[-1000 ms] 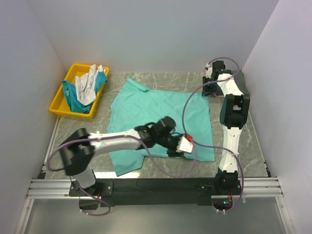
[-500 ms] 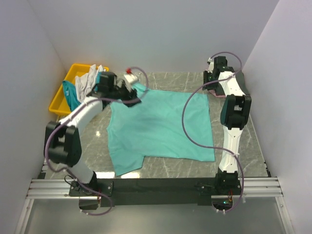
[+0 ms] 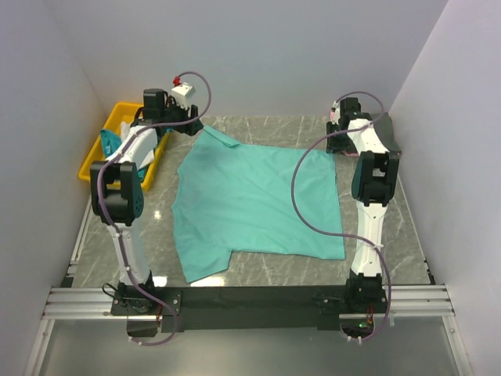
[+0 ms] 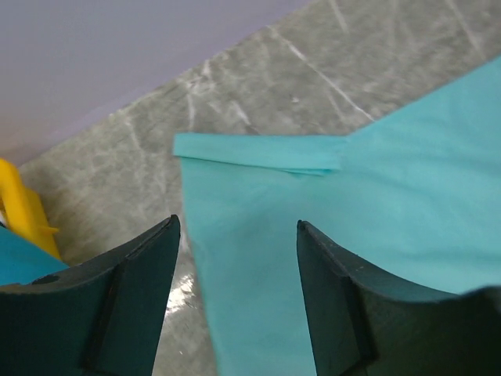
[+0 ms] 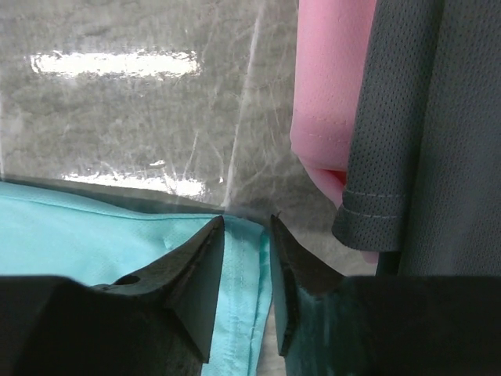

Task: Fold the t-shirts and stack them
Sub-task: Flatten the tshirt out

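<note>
The sea-green t-shirt (image 3: 254, 204) lies spread flat on the marble table. My left gripper (image 3: 190, 125) hovers open over its back-left sleeve corner (image 4: 258, 153), with nothing between the jaws (image 4: 235, 223). My right gripper (image 3: 334, 145) sits at the shirt's back-right corner. In the right wrist view its jaws (image 5: 246, 223) stand narrowly apart astride the hem (image 5: 243, 313), with the cloth lying flat between them. A pink shirt (image 5: 333, 86) and a dark grey shirt (image 5: 427, 117) lie just beyond that corner.
The yellow bin (image 3: 95, 168) stands at the back left, partly hidden by my left arm, with teal cloth (image 3: 109, 145) in it. Its edge shows in the left wrist view (image 4: 23, 211). Walls close in the back and both sides.
My left arm has swung from the shirt's front edge across to its back-left sleeve corner. The shirt and my right arm have not moved.
</note>
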{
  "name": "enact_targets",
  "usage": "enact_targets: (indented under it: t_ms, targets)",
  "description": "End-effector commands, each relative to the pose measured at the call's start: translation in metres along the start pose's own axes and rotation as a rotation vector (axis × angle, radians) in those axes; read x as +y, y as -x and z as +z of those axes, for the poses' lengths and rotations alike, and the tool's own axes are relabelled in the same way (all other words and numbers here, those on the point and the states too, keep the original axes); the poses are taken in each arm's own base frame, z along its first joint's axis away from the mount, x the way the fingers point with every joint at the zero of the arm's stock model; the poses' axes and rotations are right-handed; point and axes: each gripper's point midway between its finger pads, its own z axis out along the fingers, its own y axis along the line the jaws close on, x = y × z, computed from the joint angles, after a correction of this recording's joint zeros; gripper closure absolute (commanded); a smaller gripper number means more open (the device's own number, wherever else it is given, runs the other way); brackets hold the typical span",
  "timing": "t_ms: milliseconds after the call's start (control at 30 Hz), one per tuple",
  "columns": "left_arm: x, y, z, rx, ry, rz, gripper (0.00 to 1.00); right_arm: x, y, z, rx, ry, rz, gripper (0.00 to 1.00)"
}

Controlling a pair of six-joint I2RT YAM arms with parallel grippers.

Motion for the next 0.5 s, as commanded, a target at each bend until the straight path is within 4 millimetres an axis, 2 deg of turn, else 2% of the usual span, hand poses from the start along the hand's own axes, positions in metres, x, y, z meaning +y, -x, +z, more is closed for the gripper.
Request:
enact_targets:
  t_ms: [0, 33, 100, 133, 200, 233, 267, 333, 467]
  targets:
    - [0.025, 0.008, 0.015, -0.009, 0.091, -0.033, 0.34, -0.003, 0.007, 0.004, -0.002, -0.023, 0.005, 0.64]
    - [0.031, -0.003, 0.024, 0.011, 0.103, -0.054, 0.34, -0.003, 0.005, 0.007, 0.005, -0.022, 0.005, 0.66]
    - [0.038, -0.002, 0.031, 0.005, 0.126, -0.064, 0.35, -0.002, 0.001, 0.007, 0.015, -0.019, 0.006, 0.76]
    - [0.044, -0.014, 0.038, 0.023, 0.148, -0.081, 0.35, -0.001, 0.003, 0.005, 0.009, -0.015, 0.006, 0.79]
    - [0.049, -0.014, 0.044, 0.023, 0.165, -0.097, 0.35, 0.000, 0.002, 0.006, 0.010, -0.010, 0.003, 0.88]
    - [0.056, -0.027, 0.051, 0.049, 0.187, -0.110, 0.35, 0.000, 0.001, 0.007, 0.013, -0.008, 0.001, 0.91]
    - [0.058, -0.024, 0.054, 0.052, 0.195, -0.111, 0.36, 0.000, 0.001, 0.006, 0.013, -0.005, 0.001, 0.99]
    - [0.061, -0.039, 0.063, 0.084, 0.203, -0.118, 0.36, 0.001, 0.001, 0.005, 0.014, -0.001, 0.000, 1.00]
    - [0.065, -0.048, 0.073, 0.095, 0.229, -0.102, 0.36, 0.002, 0.003, 0.001, 0.001, 0.005, -0.001, 1.00]
